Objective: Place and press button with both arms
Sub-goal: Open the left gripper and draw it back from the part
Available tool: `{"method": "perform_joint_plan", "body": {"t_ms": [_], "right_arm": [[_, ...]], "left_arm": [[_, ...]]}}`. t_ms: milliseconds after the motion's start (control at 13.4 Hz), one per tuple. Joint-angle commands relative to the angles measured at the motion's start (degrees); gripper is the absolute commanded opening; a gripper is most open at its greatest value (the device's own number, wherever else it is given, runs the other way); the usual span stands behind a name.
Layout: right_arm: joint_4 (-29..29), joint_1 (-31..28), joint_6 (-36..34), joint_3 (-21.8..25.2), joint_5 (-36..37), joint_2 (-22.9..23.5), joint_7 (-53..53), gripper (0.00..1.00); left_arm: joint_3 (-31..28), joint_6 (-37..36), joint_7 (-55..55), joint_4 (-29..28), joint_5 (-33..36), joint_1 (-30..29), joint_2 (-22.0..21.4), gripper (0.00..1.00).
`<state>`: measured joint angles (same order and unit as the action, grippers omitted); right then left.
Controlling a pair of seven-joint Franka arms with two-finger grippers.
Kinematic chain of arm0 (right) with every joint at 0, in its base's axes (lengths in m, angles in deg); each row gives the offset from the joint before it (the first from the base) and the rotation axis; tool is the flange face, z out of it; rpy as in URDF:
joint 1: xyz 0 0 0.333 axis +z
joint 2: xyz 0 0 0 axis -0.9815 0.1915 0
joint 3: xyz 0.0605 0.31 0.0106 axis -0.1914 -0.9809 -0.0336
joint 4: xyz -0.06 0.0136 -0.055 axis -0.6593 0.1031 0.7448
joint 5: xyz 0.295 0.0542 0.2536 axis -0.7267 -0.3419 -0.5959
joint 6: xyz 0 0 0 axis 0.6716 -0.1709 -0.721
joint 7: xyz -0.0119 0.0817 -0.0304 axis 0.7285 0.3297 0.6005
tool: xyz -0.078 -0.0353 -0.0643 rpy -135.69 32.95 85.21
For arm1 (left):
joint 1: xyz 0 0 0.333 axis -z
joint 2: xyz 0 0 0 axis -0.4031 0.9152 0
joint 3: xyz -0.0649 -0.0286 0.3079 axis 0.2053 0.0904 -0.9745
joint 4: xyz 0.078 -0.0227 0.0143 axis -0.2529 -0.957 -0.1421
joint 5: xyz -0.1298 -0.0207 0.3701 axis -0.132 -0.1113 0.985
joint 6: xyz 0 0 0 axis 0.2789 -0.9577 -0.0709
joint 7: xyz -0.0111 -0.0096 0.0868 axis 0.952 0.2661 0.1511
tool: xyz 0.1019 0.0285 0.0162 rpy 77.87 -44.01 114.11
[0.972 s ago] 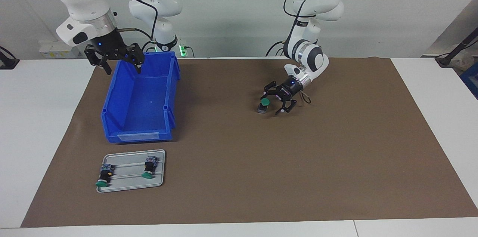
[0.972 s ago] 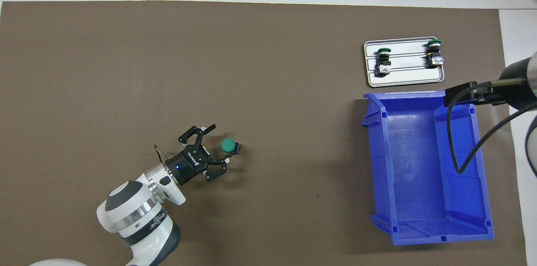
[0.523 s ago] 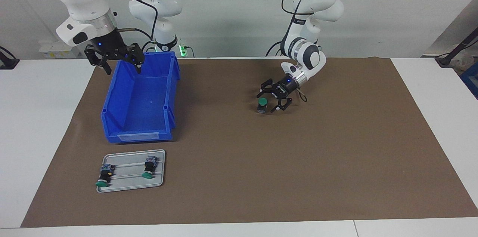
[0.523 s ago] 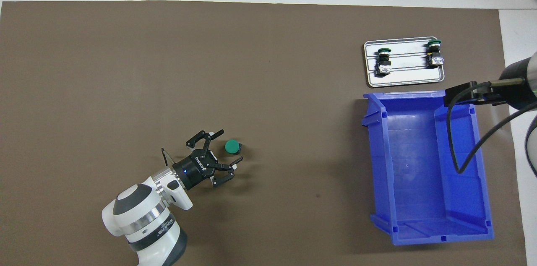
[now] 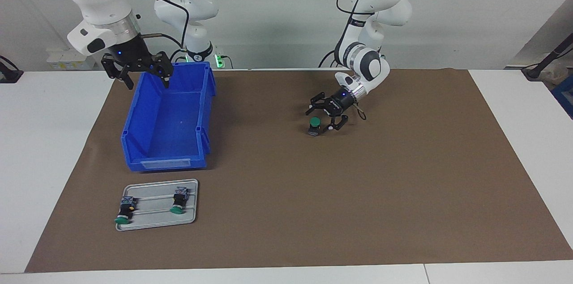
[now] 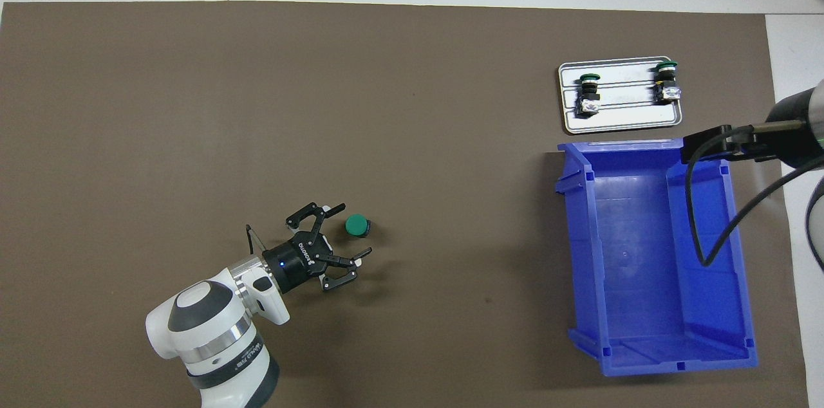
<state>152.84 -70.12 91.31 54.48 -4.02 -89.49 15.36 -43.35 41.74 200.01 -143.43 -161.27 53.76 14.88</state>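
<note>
The button (image 5: pixel 315 126) stands upright on the brown mat (image 5: pixel 403 176), centre frame, untouched. The left gripper (image 5: pixel 325 118) hangs just beside it, jaws apart, empty. The right gripper (image 5: pixel 144 79) waits at upper left over the blue bin (image 5: pixel 134 122), jaws apart.

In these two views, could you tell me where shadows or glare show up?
Facing view: the blue bin casts a soft shadow on the brown mat toward the left arm's end. Overhead view: the metal tray gleams pale, and the button has hardly any shadow.
</note>
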Motion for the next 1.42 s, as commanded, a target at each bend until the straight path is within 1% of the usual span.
{"method": "perform_joint_plan", "body": {"t_ms": [0, 224, 449, 523, 673, 748, 972, 1121, 1346], "right_arm": [[1.4, -0.4, -0.22, -0.06, -1.12, -1.31, 1.44, 0.99], [1.4, -0.4, -0.22, -0.06, -1.12, -1.31, 1.44, 0.99], [1.4, -0.4, -0.22, -0.06, -1.12, -1.31, 1.52, 0.99], [1.4, -0.31, -0.22, -0.06, -1.12, -1.31, 1.53, 0.99], [1.4, -0.31, -0.22, -0.06, -1.12, -1.31, 1.44, 0.99], [1.4, -0.31, -0.22, -0.06, -1.12, -1.31, 1.44, 0.99], [1.4, -0.31, -0.22, -0.06, -1.12, -1.31, 1.52, 0.99], [1.4, -0.31, -0.22, -0.06, -1.12, -1.31, 1.44, 0.99], [1.4, -0.31, -0.22, -0.06, -1.12, -1.31, 1.52, 0.99]], "left_arm": [[-0.25, 1.87, -2.37, -0.7, 2.87, -0.98, -2.35, 1.0], [-0.16, 1.87, -7.1, -0.7, 10.93, -4.92, -3.32, 1.0], [-0.16, 1.61, -10.0, -0.7, 16.3, -8.61, -3.5, 1.0], [-0.34, 1.52, -11.67, -0.61, 17.37, -9.24, -3.5, 1.0], [-0.25, 1.44, -14.4, 0.0, 20.18, -12.3, -3.67, 1.0], [-0.34, 1.7, -16.85, 0.35, 20.97, -12.67, -4.37, 1.0], [-0.43, 1.79, -25.2, 3.77, 24.14, -15.82, -4.38, 1.0], [-0.34, 1.35, -31.17, 6.84, 28.7, -19.77, -4.2, 1.0], [-0.34, 1.08, -43.29, 12.46, 37.82, -23.2, -3.76, 1.0]]}}
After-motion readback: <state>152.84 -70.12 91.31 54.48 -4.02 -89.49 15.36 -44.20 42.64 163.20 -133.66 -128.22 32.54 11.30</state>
